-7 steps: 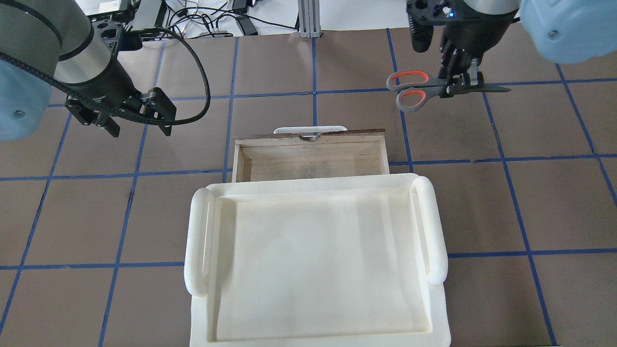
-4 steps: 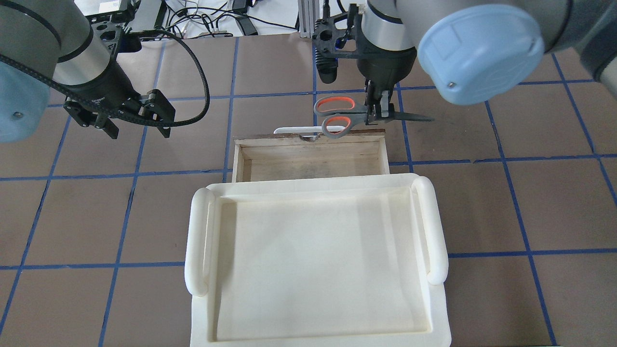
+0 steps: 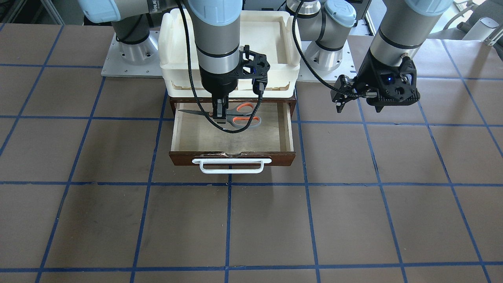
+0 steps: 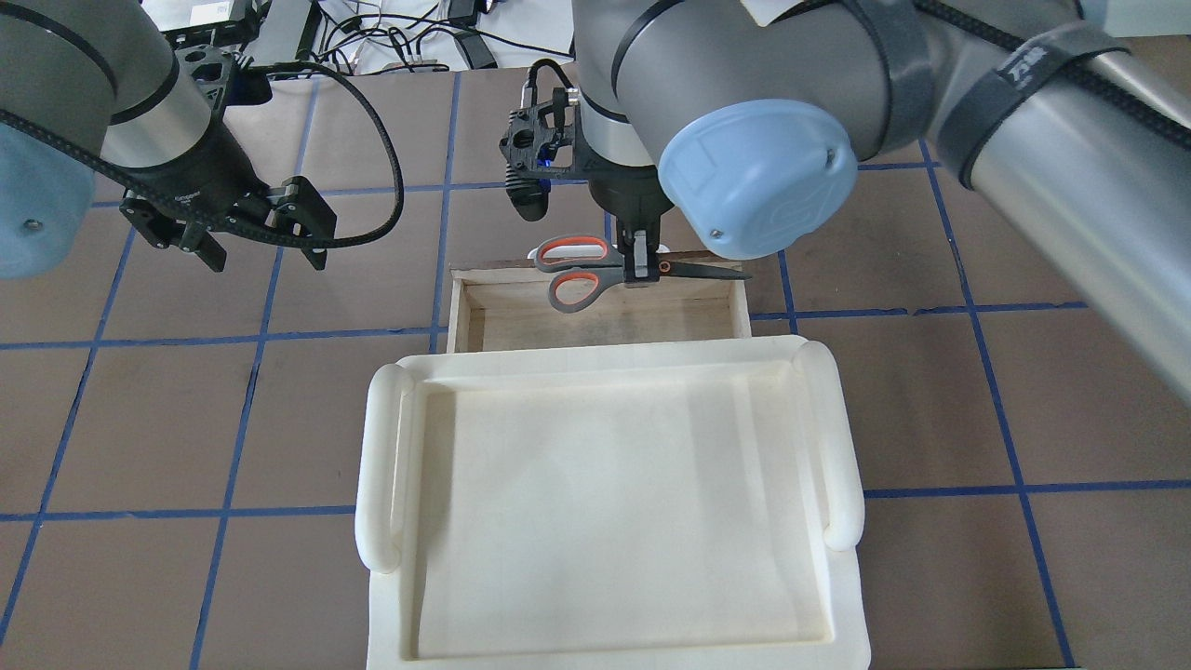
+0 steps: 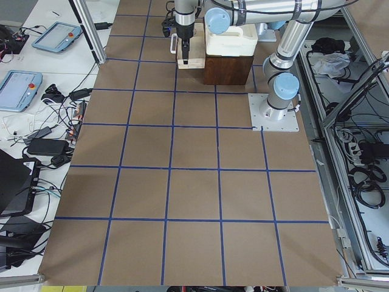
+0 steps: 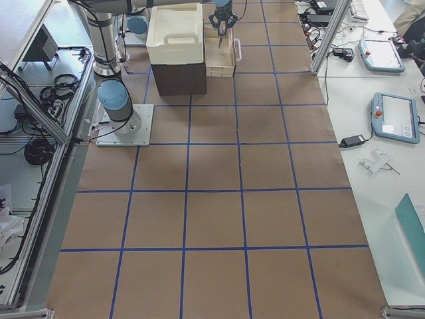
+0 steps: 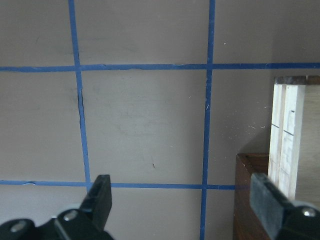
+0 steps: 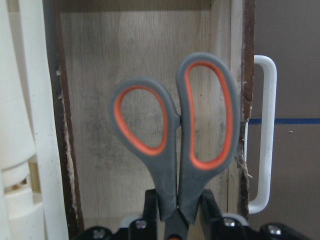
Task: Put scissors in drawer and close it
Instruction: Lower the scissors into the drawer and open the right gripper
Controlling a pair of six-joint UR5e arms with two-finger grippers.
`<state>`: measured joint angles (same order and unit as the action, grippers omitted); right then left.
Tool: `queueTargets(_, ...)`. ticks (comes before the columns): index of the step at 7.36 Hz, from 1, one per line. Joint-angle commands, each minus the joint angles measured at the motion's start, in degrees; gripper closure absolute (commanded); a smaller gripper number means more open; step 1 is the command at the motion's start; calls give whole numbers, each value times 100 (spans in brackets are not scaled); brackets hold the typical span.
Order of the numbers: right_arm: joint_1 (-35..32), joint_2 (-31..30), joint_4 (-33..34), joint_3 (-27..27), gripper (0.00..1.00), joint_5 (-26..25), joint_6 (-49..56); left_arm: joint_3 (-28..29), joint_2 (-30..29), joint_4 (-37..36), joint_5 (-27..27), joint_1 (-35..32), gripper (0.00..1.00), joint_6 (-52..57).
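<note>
You see right gripper [image 3: 219,116] clamped on grey orange-lined scissors [image 8: 175,170] above open wooden drawer [image 3: 232,155]; left gripper [image 7: 182,190] wide, empty.

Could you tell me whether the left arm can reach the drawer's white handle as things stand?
Probably yes: the white handle juts free from the drawer front, the left gripper hangs open beside it, and the right gripper holds the scissors over the drawer's inside.

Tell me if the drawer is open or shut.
Open. The drawer is pulled out from under the white tray, its wooden floor showing, and the right gripper holds the scissors over it.
</note>
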<state>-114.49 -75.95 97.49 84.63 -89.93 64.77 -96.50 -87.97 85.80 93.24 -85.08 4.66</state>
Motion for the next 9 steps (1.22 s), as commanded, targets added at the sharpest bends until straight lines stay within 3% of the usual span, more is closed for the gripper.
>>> queueTargets(1,-73,229,156,9,100,45,-87,-1,-1,16,1,0,0,0)
queueTargets(6,-126,493,314,97,100,63,-96,-1,-19,16,1,0,0,0)
queueTargets(9,-135,502,770,404,100,72,-166,17,-2,77,10,9,0,9)
